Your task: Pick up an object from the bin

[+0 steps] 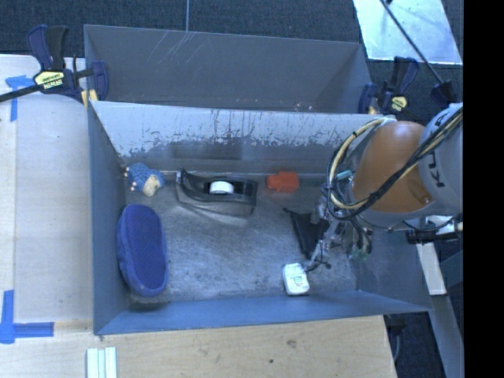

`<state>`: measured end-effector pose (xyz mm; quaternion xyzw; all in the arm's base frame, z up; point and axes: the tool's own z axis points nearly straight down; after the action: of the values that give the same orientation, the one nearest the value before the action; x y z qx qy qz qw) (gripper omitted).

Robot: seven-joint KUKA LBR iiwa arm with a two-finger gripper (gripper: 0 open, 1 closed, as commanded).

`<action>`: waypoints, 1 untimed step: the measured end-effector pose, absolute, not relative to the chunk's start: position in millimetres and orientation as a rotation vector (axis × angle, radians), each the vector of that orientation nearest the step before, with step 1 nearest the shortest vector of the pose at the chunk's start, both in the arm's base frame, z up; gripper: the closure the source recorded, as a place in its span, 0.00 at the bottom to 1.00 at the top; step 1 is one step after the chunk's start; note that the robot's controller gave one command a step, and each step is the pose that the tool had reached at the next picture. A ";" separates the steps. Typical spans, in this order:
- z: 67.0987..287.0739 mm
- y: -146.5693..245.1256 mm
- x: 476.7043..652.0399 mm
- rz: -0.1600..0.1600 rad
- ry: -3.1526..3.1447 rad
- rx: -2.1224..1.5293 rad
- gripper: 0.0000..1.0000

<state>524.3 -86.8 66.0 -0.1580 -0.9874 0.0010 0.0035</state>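
While your pincer [319,250] hangs low at the right end of the bin [236,136], grip state not discernible, you have a small white object [296,279] just beside it near the front wall, then an orange block [283,182], a tape dispenser [217,189] and a blue oval pad [142,249] farther left.

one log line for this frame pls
arm: gripper low at bin front right | nearest: small white object on floor beside it | others: tape dispenser, orange block, blue oval pad | pick: not yet done
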 end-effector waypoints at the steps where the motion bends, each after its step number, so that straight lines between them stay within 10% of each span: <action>1: 70.8 -85.9 529.1 0.002 -3.107 -0.495 1.00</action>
<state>529.1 -85.9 70.8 -0.1574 -0.9875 0.0005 -0.0024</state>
